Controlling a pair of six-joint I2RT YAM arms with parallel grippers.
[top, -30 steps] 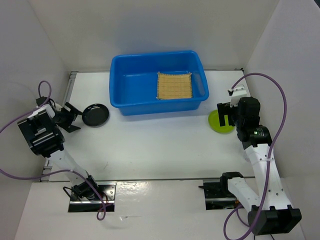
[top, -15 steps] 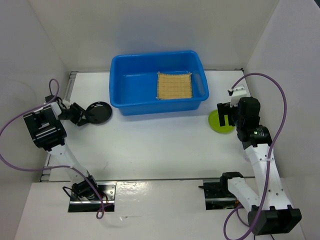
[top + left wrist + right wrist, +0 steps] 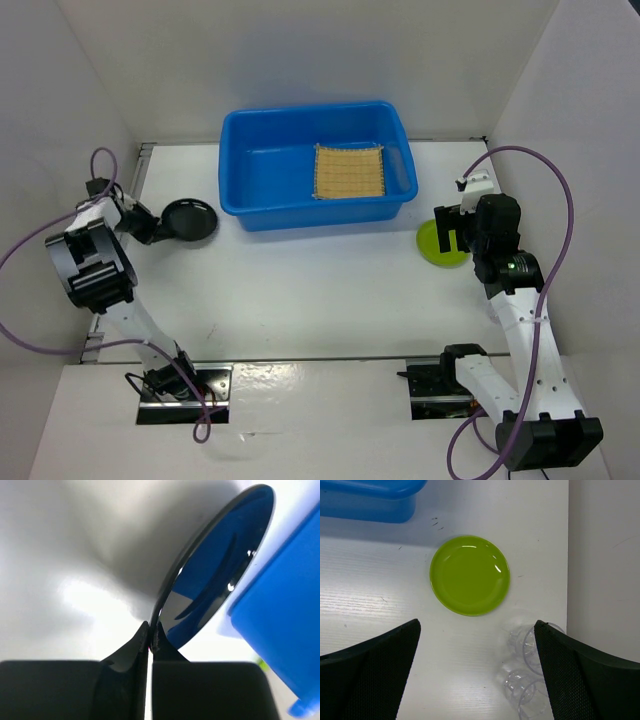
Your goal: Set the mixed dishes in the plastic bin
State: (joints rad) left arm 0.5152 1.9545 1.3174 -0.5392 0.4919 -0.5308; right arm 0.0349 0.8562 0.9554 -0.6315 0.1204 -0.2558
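Observation:
My left gripper (image 3: pixel 151 635) is shut on the near rim of the small black plate (image 3: pixel 215 575). The plate stands tilted, with its far edge close to the blue plastic bin (image 3: pixel 285 610). From above, the left gripper (image 3: pixel 155 225) and the black plate (image 3: pixel 190 218) sit left of the bin (image 3: pixel 270 175), which holds the tan bamboo mat (image 3: pixel 349 171). My right gripper (image 3: pixel 476 625) hangs open above the table, just short of the lime-green plate (image 3: pixel 470 575). Two clear cups (image 3: pixel 535 645) (image 3: pixel 527 692) stand upright by its right finger. Seen from above, the right gripper (image 3: pixel 452 233) partly covers the green plate (image 3: pixel 432 245).
White walls close in the table on the left, back and right. The right wall runs just beyond the cups. A corner of the bin (image 3: pixel 370 500) shows at the top left of the right wrist view. Purple cables loop off both arms.
My left gripper has swung in to the black plate's left edge and closed on its rim; the plate has shifted slightly toward the back and tilted. The right arm has not moved.

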